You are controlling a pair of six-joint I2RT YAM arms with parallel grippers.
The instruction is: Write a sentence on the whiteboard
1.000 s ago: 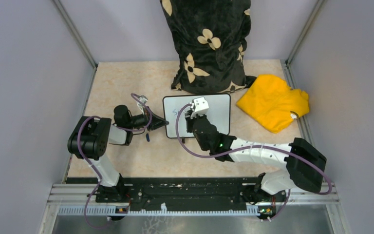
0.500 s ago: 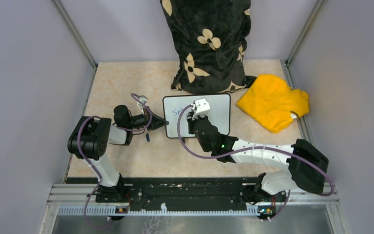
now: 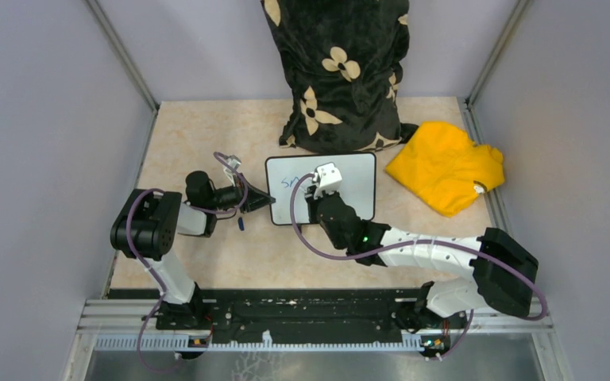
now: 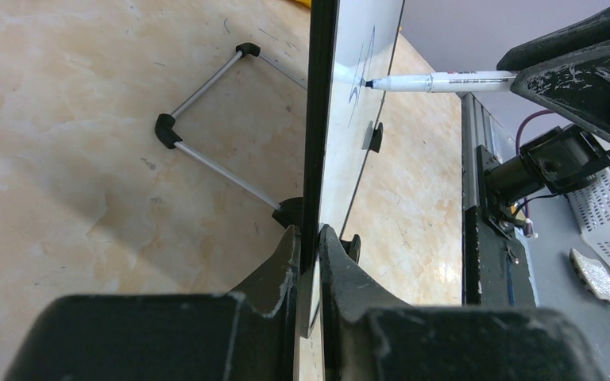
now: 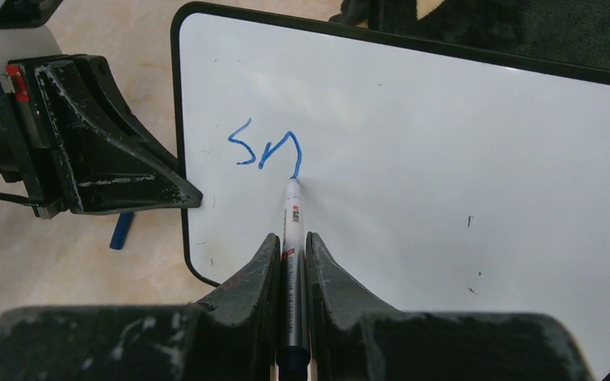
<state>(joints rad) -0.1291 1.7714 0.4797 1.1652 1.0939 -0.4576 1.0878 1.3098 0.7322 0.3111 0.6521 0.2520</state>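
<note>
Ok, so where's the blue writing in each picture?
Top external: the blue writing is small, at the upper left of the whiteboard, in the middle of the picture.
Left wrist: thin slanted strokes near the top, on the board seen almost edge-on, by the marker tip.
Right wrist: left of centre, just above the marker tip.
Shared landmark: the left gripper, clamped on the whiteboard's left edge.

Right tool over whiteboard; left tool at edge.
</note>
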